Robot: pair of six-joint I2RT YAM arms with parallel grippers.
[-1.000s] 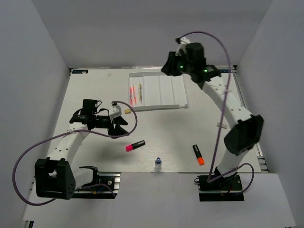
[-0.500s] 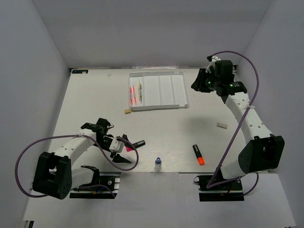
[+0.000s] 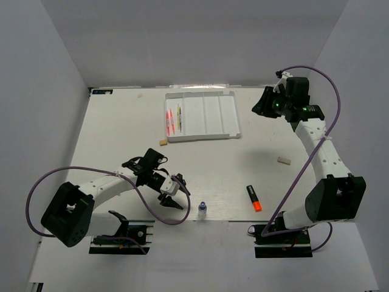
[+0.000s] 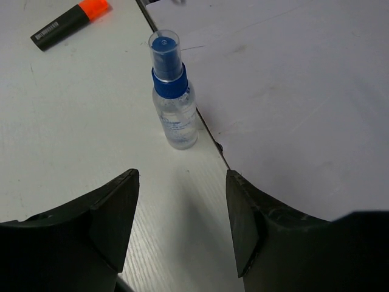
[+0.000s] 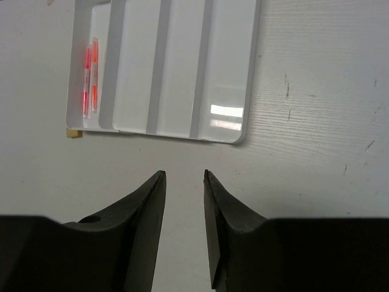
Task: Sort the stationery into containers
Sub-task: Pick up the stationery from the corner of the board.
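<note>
Table, near edge: bottle stands upright just ahead of the left gripper, spread and empty; a careless nudge could knock it off. Right gripper, parted, holds nothing.

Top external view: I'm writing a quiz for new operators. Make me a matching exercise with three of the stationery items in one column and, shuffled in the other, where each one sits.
Things
1. small clear plastic bottle with a blue cap
2. stubby black highlighter with an orange end
3. thin pink pens

Places
A. lying in the left-end compartment of the flat white plastic tray
B. lying flat on the white table, to the right of the bottle
C. standing upright at the table's near edge

Pairs: 1-C, 2-B, 3-A
</note>
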